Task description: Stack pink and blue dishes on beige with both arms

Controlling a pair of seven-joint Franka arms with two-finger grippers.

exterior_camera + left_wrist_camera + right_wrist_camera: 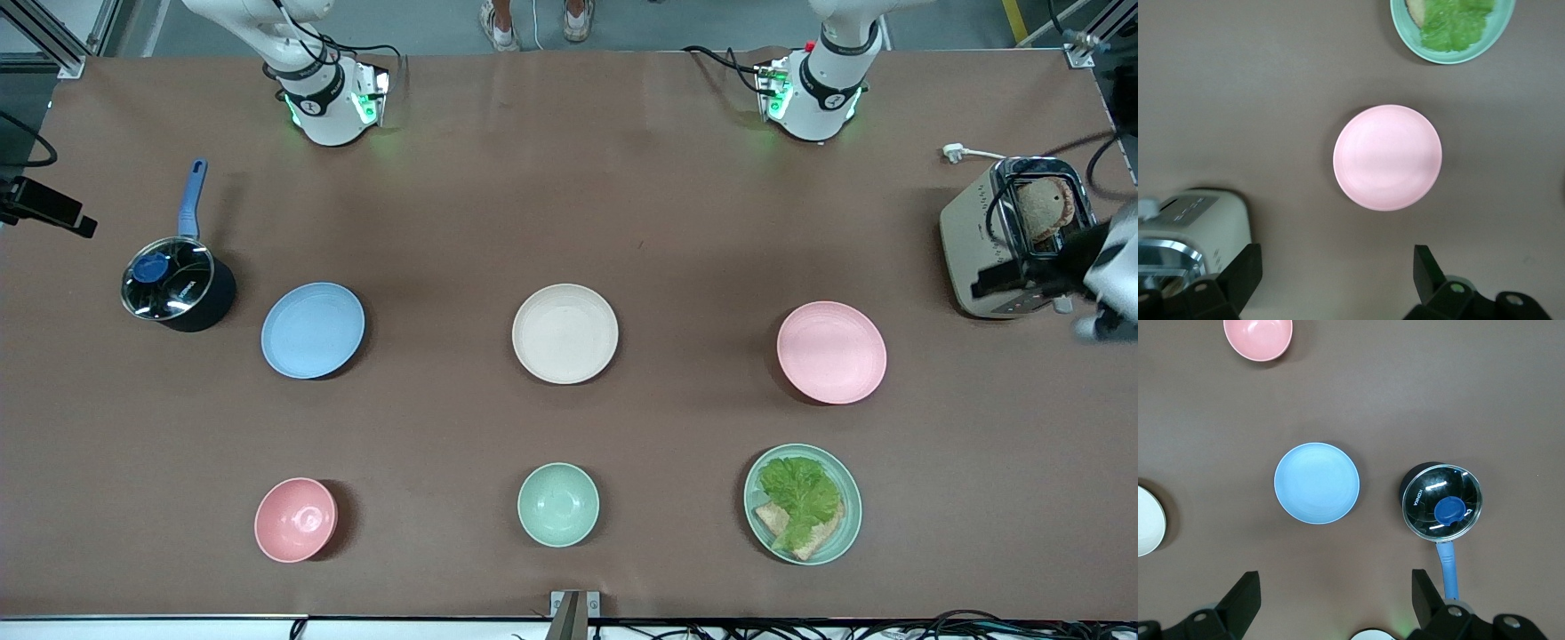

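The cream-beige plate [564,333] lies in the middle of the table. Level with it, the light blue plate [313,330] sits toward the right arm's end and the pale pink plate [831,352] toward the left arm's end. All three lie flat and apart. In the left wrist view my left gripper [1338,280] hangs open, high over bare table beside the pink plate [1387,157]. In the right wrist view my right gripper [1337,603] is open too, high up beside the blue plate [1317,483]. The beige plate's edge [1148,520] shows there.
Nearer the front camera stand a pink bowl [295,519], a mint-green bowl [557,504] and a mint plate with lettuce and bread [803,503]. A lidded pot [178,284] with a blue handle sits beside the blue plate. A toaster [1013,236] stands at the left arm's end.
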